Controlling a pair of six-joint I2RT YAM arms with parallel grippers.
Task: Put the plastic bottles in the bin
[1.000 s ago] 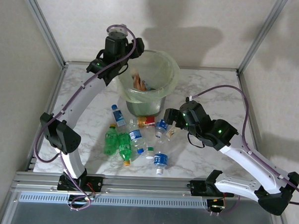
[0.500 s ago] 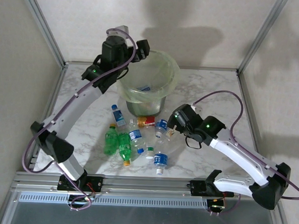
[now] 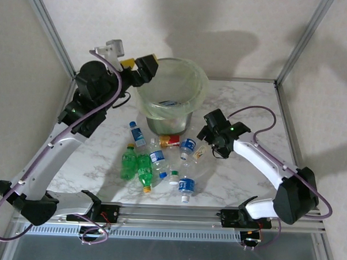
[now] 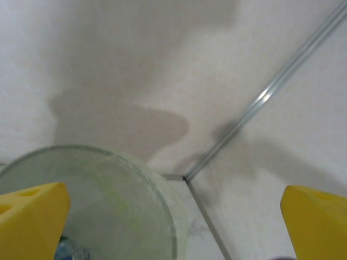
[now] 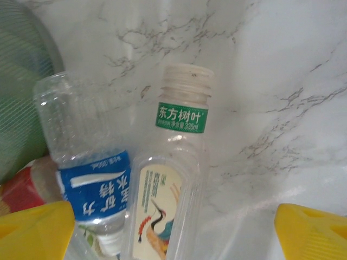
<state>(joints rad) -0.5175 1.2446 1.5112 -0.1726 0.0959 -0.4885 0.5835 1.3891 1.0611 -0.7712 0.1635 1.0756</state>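
Overhead camera: left jaws have swung back off the bin to its left rim, spread and empty, their orange bottle evidently dropped in, while right jaws have moved in over the bottles left on the desk before the bin. Left wrist camera: jaws wide apart, nothing between, bin rim below. Right wrist camera: jaws spread astride a clear green-banded bottle, judged the next pick.

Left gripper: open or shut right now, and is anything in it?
Open and empty: the left gripper shows its yellow fingers at opposite frame edges, with the bin and wall beyond the gap.
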